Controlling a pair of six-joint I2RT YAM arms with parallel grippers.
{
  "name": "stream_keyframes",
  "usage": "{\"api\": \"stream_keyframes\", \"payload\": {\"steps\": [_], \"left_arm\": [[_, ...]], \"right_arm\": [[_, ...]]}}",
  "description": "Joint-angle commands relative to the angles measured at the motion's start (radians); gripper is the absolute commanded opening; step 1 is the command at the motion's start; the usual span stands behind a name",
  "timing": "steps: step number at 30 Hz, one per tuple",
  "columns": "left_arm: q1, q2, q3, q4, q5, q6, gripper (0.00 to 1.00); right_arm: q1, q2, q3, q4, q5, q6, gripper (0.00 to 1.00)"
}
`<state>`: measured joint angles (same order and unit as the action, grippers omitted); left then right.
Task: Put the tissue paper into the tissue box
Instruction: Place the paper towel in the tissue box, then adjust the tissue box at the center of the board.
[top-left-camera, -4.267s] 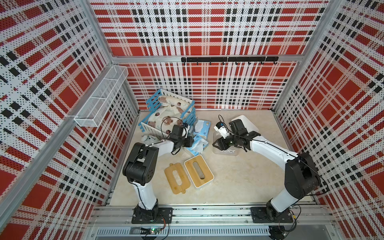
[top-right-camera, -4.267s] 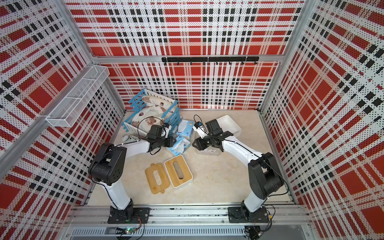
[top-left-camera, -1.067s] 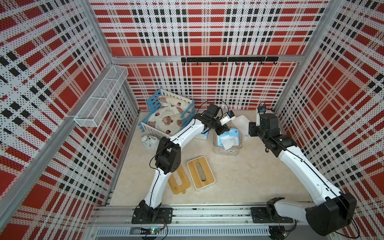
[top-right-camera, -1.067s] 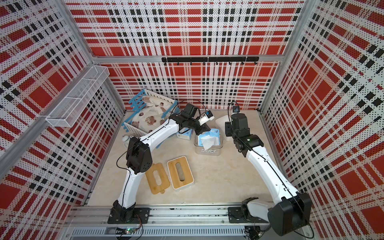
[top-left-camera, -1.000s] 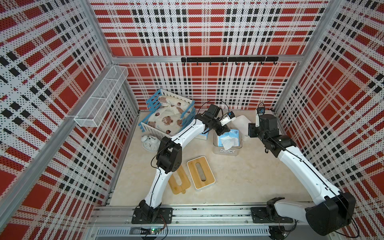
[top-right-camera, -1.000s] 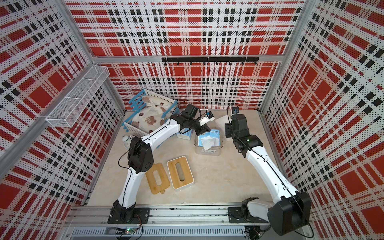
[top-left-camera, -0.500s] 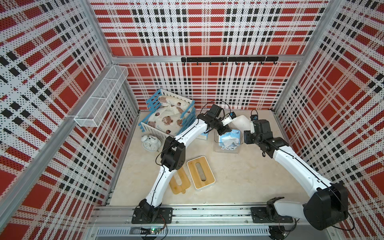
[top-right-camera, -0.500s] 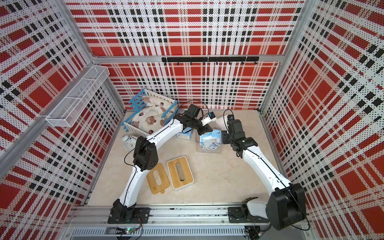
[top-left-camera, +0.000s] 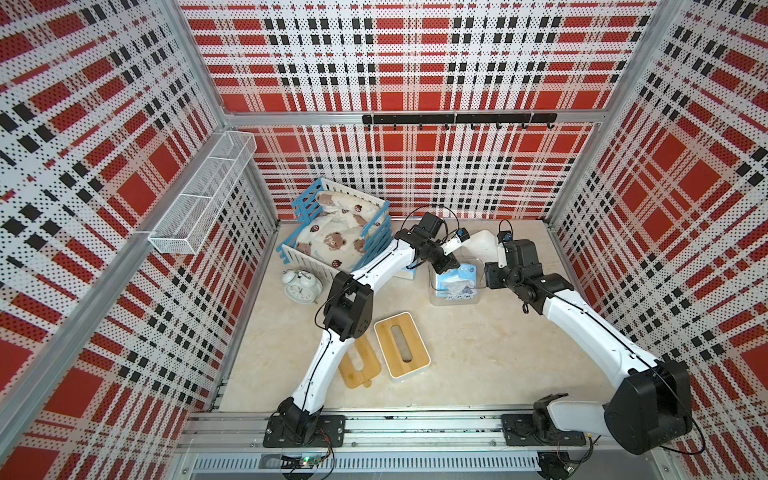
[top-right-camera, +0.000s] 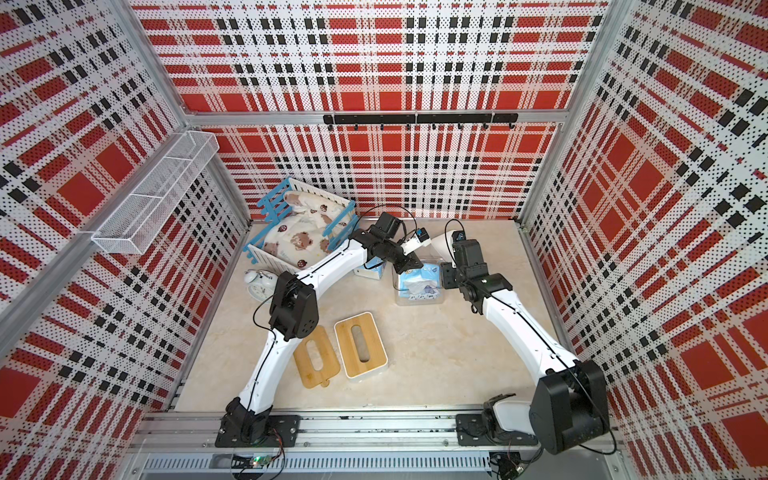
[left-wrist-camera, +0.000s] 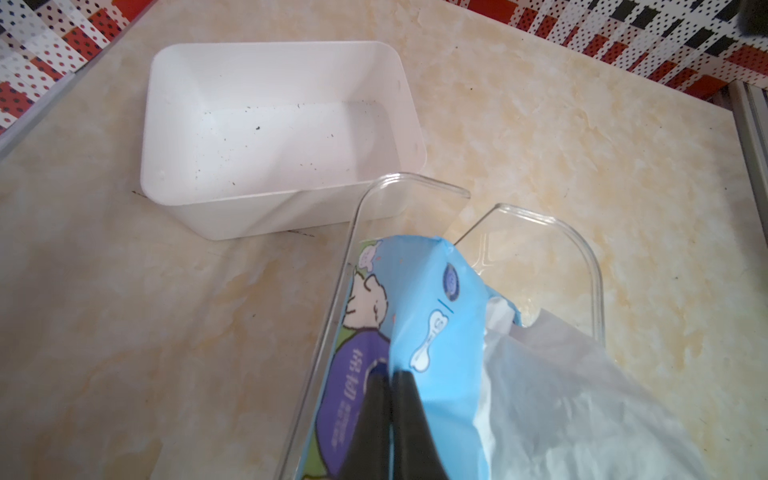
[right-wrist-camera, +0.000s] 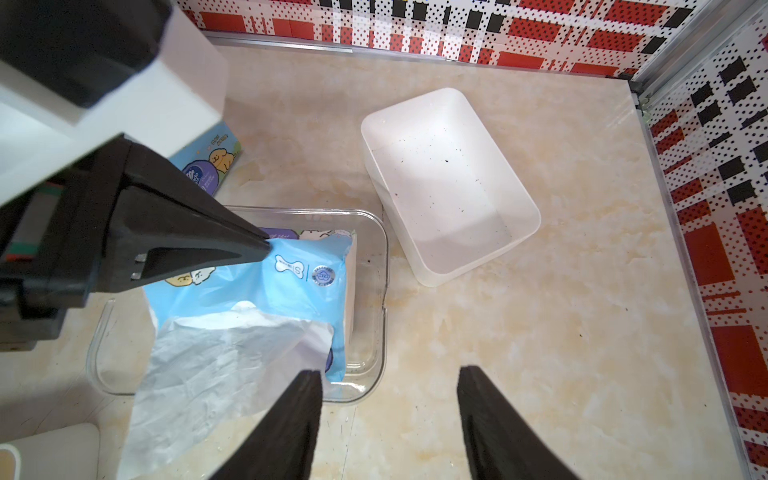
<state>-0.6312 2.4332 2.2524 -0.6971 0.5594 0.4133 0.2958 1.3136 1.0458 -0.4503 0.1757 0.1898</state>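
White links (top-left-camera: 320, 370), black joints (top-left-camera: 349, 307), thin black cables (top-left-camera: 598, 328); tapered black tool fingers (right-wrist-camera: 291, 428), possibly rubber.

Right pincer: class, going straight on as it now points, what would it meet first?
Probably the bare tabletop beside the clear box, short of the white box; one finger may clip the clear rim. Depth is unclear.

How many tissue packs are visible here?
2. One tissue pack lies in the clear box, pinched by the left pincer; a second pack lies beside it. Others may be hidden.
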Motion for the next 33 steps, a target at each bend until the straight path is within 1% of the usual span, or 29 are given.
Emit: {"api": "stream_keyframes", "payload": {"steps": [1,8,13,14,16,19,21,27,30,33], "left_arm": [[-0.011,0.003,-0.005,-0.002,0.004,-0.02,0.09],[-0.019,-0.016,-0.005,0.0,-0.001,-0.035,0.25],[-0.025,-0.046,-0.015,0.01,-0.024,-0.052,0.3],[-0.025,-0.058,-0.021,0.018,-0.028,-0.058,0.34],[-0.026,-0.089,-0.048,0.043,-0.039,-0.078,0.36],[-0.025,-0.156,-0.134,0.117,-0.062,-0.125,0.41],[-0.024,-0.22,-0.222,0.193,-0.083,-0.172,0.43],[-0.003,-0.408,-0.481,0.431,-0.159,-0.349,0.48],[0.025,-0.5,-0.622,0.551,-0.209,-0.453,0.49],[0.066,-0.584,-0.764,0.659,-0.251,-0.559,0.49]], "right_arm": [[-0.005,0.009,-0.018,0.02,-0.006,0.012,0.6],[-0.006,0.019,-0.028,0.029,-0.024,0.019,0.6],[-0.005,0.033,-0.045,0.056,-0.082,0.035,0.6],[-0.006,0.04,-0.049,0.062,-0.096,0.039,0.6],[-0.006,0.052,-0.051,0.072,-0.122,0.043,0.61],[-0.007,0.074,-0.049,0.078,-0.126,0.042,0.61],[-0.015,0.087,-0.047,0.089,-0.139,0.045,0.61],[-0.056,0.132,-0.046,0.128,-0.235,0.065,0.61],[-0.058,0.155,-0.042,0.133,-0.253,0.066,0.61],[-0.059,0.166,-0.05,0.132,-0.245,0.063,0.6]]}}
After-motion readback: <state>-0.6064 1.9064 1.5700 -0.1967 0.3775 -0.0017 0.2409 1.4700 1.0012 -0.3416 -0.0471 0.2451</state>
